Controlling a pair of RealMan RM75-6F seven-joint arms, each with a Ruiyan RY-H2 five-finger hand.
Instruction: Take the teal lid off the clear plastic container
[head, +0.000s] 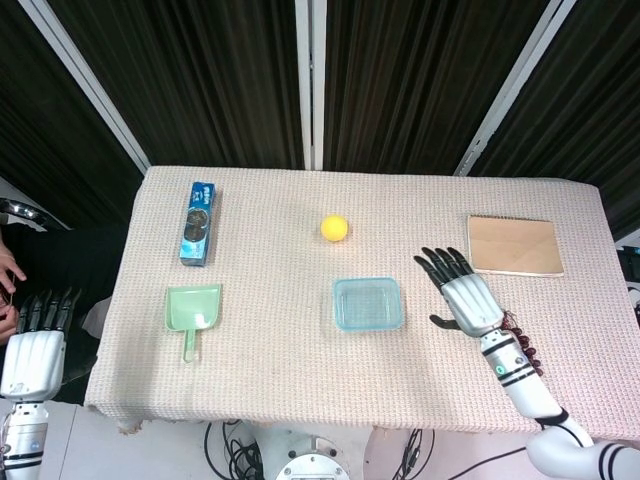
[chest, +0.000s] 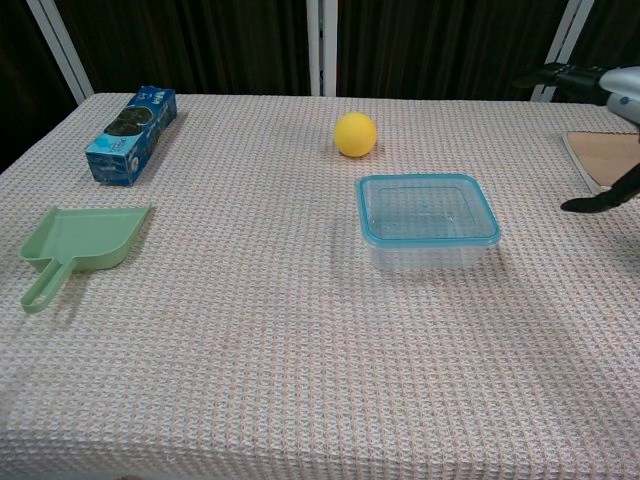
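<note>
The clear plastic container sits near the middle of the table with its teal lid on top. My right hand hovers open a short way to the right of it, fingers spread, holding nothing. In the chest view only its fingertips and thumb show at the right edge. My left hand hangs off the table's left side, fingers straight, empty.
A yellow ball lies behind the container. A green dustpan and a blue box are at the left. A brown board and dark grapes are at the right.
</note>
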